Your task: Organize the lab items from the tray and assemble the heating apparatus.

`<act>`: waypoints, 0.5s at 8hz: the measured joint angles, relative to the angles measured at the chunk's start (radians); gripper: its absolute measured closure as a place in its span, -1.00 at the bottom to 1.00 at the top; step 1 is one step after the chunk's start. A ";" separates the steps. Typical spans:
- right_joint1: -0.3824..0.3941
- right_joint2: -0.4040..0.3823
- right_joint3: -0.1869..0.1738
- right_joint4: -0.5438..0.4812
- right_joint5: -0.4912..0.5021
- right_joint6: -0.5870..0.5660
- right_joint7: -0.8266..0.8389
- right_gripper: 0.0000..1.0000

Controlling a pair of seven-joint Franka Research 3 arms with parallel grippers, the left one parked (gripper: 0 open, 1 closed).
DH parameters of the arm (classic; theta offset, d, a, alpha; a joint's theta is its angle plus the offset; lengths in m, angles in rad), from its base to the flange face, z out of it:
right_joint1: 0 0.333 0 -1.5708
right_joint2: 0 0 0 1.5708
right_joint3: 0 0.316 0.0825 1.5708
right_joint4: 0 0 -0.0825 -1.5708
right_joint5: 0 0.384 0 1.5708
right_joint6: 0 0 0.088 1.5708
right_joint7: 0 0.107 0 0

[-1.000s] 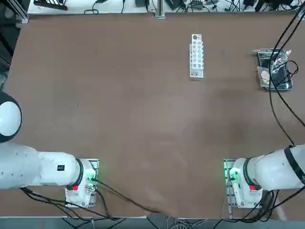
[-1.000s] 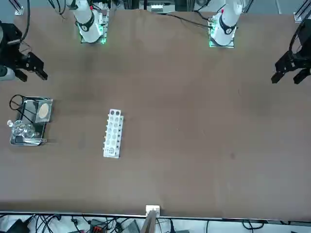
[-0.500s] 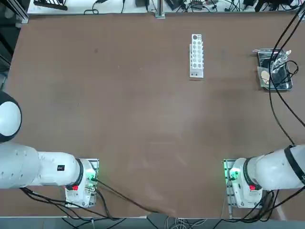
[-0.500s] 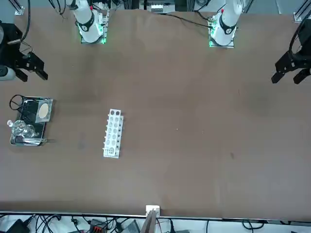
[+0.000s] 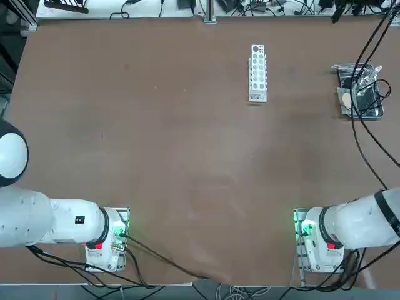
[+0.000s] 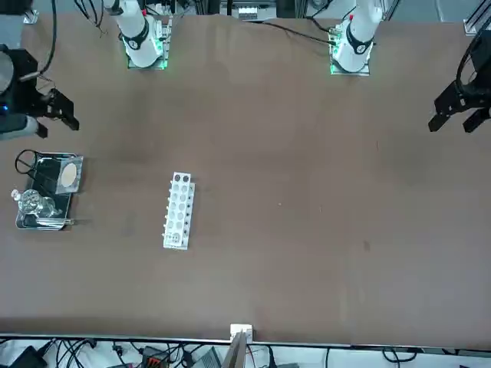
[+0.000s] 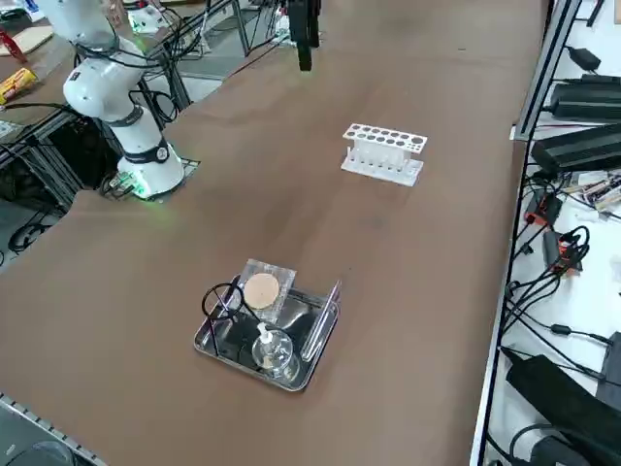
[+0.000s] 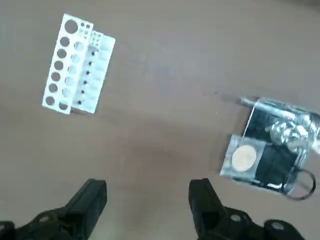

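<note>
- The right gripper [image 8: 147, 200] is hanging high above the table [image 5: 187, 156] with its jaws spread wide and nothing between them; in the front view it is sitting near the picture's edge, just short of the tray [image 6: 44, 192].
- The tray [image 8: 277, 150] is lying well apart from the fingers [image 8: 92, 197], towards the table's far right corner, and is still carrying all three lab items.
- The gauze mat [image 7: 262, 289] is resting tilted over one tray rim, the glass burner [image 7: 275, 351] is standing inside near the opposite end, and the wire tripod [image 7: 219, 299] is poking out past the rim beside the mat.
- Risks, as I judge them: the items are crowding each other, so a descent onto one could be knocking the burner over or snagging the thin wire ring; the tilted mat could be slipping off the rim.
- Dark cables [image 5: 362, 94] are crossing above the tray in the top view and may be hiding it.
- The table edge is running well clear of the tray, leaving a wide margin there; broad bare tabletop is lying between it and the white rack [image 5: 257, 72], offering room for assembly.
</note>
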 joint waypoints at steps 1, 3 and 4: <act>-0.012 0.022 -0.001 -0.022 0.000 0.056 -0.098 -1.00; -0.051 0.058 -0.003 -0.105 0.000 0.215 -0.336 -1.00; -0.076 0.080 -0.004 -0.147 0.000 0.288 -0.452 -1.00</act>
